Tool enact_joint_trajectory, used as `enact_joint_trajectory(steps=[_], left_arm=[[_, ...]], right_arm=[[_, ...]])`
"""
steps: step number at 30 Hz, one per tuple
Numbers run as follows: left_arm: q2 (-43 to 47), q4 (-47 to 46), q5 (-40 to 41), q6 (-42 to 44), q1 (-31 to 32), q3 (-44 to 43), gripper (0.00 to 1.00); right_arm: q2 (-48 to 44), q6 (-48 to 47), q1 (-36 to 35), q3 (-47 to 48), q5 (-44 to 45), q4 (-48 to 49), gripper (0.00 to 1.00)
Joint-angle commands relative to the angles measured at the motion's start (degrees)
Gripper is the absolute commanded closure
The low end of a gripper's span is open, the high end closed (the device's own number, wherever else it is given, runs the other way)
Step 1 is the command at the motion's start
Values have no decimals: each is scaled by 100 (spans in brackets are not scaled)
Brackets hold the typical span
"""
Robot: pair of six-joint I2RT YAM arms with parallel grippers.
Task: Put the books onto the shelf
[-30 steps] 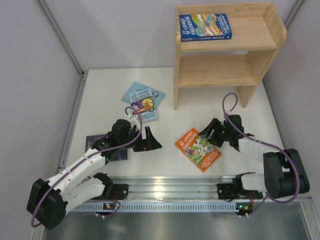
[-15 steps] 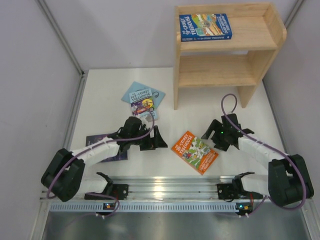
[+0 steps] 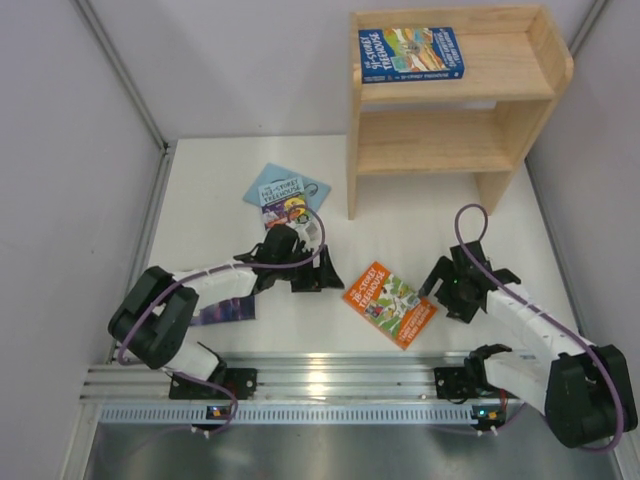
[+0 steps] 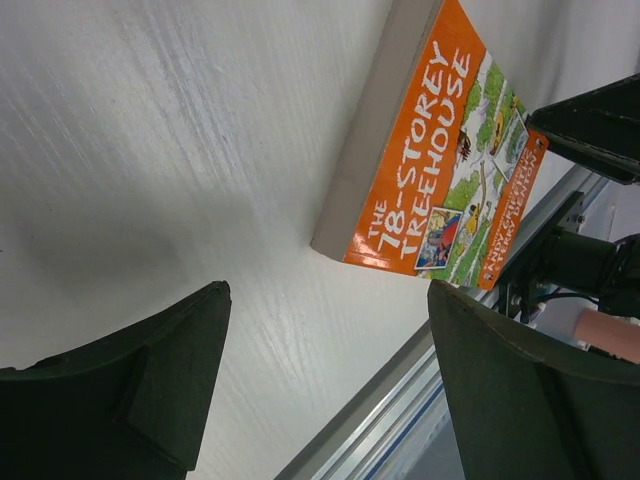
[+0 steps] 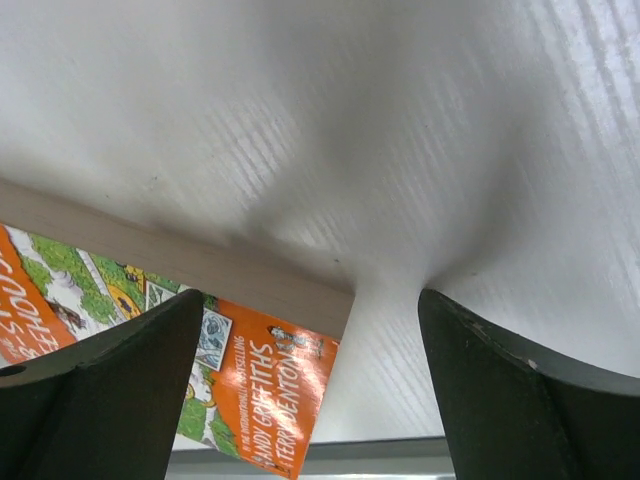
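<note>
The left gripper (image 3: 322, 272) sits low over the white table (image 3: 200, 200), fingers spread wide with nothing between them. The thin orange "Treehouse" paperback (image 3: 392, 303) lies flat at its four o'clock. The right gripper (image 3: 438, 285), fingers apart, seems to straddle the book's corner at eight o'clock.

Bare wood shelf (image 3: 430, 138); glossy paper orange book (image 3: 390, 303); matt table (image 3: 400, 228).
</note>
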State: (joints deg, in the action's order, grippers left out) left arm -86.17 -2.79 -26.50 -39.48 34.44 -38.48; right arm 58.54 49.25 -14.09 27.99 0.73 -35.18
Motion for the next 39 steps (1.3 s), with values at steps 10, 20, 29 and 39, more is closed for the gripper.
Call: enact_joint_trajectory(steps=[10, 20, 29, 39], left_arm=[[-55, -2086, -409, -1246, 450, 641, 22], [-1121, -1115, -172, -282, 398, -887, 24], [-261, 59, 690, 301, 283, -934, 20], [540, -653, 251, -349, 274, 139, 18]], right_arm=[[-1185, 461, -366, -900, -1822, 1277, 16], [-995, -195, -1008, -761, -1700, 1173, 16], [-406, -1208, -1114, 285, -654, -331, 18], [1086, -2050, -965, 1200, -1117, 818, 16]])
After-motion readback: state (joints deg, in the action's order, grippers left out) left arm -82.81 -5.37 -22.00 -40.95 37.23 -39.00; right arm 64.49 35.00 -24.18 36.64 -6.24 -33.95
